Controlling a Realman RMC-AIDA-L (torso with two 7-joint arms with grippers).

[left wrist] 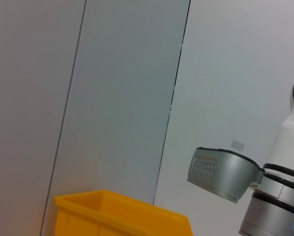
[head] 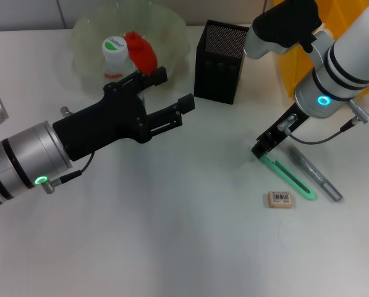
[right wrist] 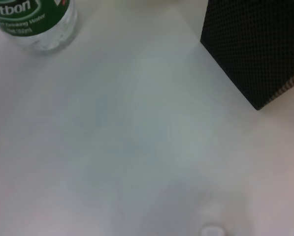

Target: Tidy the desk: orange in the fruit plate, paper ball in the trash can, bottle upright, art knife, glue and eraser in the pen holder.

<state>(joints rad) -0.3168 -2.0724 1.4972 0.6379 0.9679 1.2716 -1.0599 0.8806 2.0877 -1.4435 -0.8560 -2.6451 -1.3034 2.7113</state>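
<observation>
The right gripper (head: 262,150) reaches down at the green art knife (head: 290,179) (jaw state unclear); next comes a firm pinch. Left gripper (head: 172,99) hovers wide open beside the upright bottle (head: 117,57).

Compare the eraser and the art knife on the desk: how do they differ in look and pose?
The eraser is a short beige block with a barcode label; the art knife is a long, thin green strip. The eraser lies apart from the right gripper; the knife's upper end sits right at that gripper's tip. Both lie flat on the white desk, outside the pen holder.
</observation>
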